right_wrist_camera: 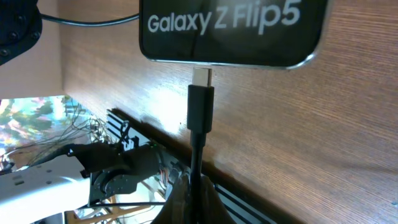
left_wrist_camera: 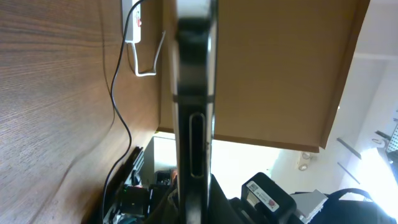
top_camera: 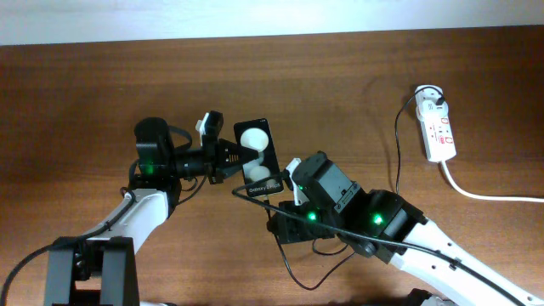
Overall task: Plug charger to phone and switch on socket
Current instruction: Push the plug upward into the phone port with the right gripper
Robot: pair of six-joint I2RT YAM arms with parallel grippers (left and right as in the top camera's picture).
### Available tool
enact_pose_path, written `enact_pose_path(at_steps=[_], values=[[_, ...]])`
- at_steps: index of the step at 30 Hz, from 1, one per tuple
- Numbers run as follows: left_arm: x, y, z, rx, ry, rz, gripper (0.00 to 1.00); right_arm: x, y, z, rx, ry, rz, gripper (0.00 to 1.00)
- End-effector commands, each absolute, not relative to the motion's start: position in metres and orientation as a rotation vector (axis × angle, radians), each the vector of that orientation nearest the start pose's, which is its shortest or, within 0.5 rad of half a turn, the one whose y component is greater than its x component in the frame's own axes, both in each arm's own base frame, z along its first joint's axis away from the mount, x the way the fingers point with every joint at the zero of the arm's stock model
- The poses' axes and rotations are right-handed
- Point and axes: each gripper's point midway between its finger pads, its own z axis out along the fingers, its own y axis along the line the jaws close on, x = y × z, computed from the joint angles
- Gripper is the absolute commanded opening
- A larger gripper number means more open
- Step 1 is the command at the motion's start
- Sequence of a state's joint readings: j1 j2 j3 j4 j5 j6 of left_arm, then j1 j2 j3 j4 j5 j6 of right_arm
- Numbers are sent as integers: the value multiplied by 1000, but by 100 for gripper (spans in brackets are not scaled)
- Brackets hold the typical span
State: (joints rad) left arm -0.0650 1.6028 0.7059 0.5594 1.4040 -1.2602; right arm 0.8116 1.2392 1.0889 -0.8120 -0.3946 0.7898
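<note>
At the near right, the right tool [right_wrist_camera: 189, 199] is clamped on the charger [right_wrist_camera: 201, 109] just behind its black connector. The cable rises from between blurred fingers. The connector's metal tip meets the port in the near edge of the phone [top_camera: 259, 158], with bare metal showing between the black housing and the phone.

The phone is held in the air above the middle of the wooden surface [top_camera: 76, 93], its lettered end nearest and two white round patches facing up. The left tool [top_camera: 231, 160] reaches in from the left and grips the phone by its left side.

At the far right lies the socket [top_camera: 439, 129], well apart from the phone, a plug in its far outlet and its white cord [top_camera: 484, 194] trailing right. Its switch position cannot be made out.
</note>
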Motion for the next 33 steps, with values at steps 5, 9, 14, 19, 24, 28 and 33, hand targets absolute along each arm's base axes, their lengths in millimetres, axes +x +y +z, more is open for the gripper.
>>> enact_pose_path(at_steps=[5,9,14,19,24,28,33], values=[[308,-190,196,-26,2226,-2146,0,169,276,191,-195,2831,1017,4],[307,-190,197,10,2215,-2139,0,170,277,191,-197,2823,1022,4],[307,-190,197,23,2209,-2132,0,170,277,191,-196,2823,1020,4],[308,-190,197,55,2192,-2112,0,168,277,191,-199,2831,1025,4],[311,-190,195,36,2191,-2098,0,166,278,192,-210,2837,1038,4],[311,-190,195,36,2191,-2097,0,165,277,191,-208,2845,1032,4],[312,-190,195,28,2191,-2092,0,165,276,190,-208,2847,1030,4]])
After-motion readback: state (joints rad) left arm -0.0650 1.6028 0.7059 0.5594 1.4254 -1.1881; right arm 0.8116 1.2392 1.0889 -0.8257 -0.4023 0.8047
